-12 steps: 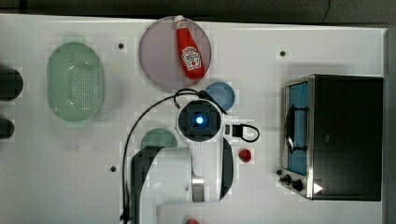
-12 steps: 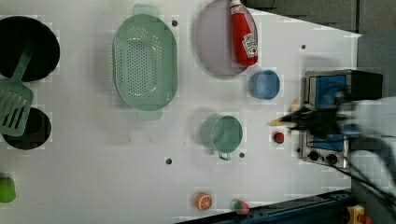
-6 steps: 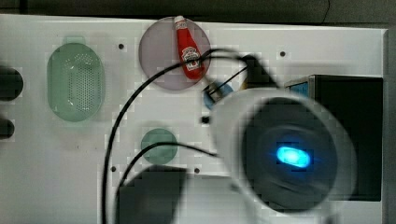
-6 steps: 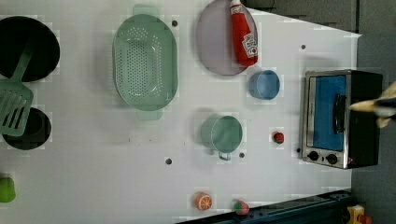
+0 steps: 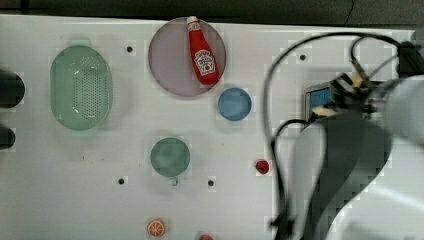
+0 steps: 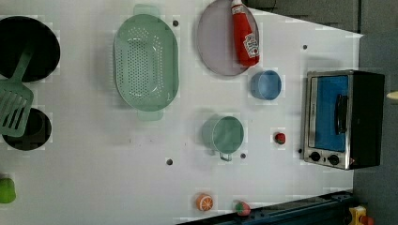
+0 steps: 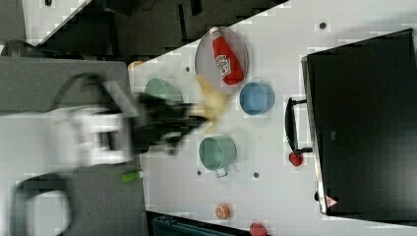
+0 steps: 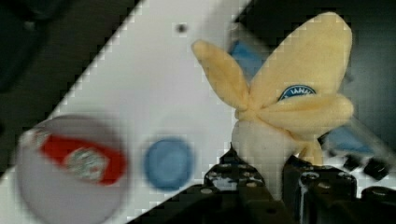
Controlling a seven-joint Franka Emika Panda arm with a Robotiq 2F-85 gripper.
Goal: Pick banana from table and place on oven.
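The wrist view shows my gripper (image 8: 268, 175) shut on the lower end of the banana (image 8: 289, 102), a pale yellow toy with splayed peel strips and a blue sticker. It is lifted off the white table (image 5: 60, 190). Seen in the top view, my gripper (image 5: 345, 95) and arm hang over the oven (image 5: 317, 97), hiding most of it, and a peel tip of the banana (image 5: 357, 79) pokes out. The left view has the oven (image 6: 345, 119) in full, with a banana tip (image 6: 393, 95) at the frame's right edge. Blurred in the right view, the banana (image 7: 214, 105) is left of the oven's black top (image 7: 364, 123).
A ketchup bottle (image 5: 202, 52) lies on a purple plate (image 5: 170, 70). A blue bowl (image 5: 234, 103), a green cup (image 5: 170, 156), a green colander (image 5: 81, 87), a small red toy (image 5: 262, 166) and an orange slice (image 5: 156, 227) sit on the table. Black pans and a spatula (image 6: 14, 103) are at the left view's left.
The arm has swung from the table's middle over to the oven, carrying the banana. In the left view the banana has passed the oven's top to the right edge.
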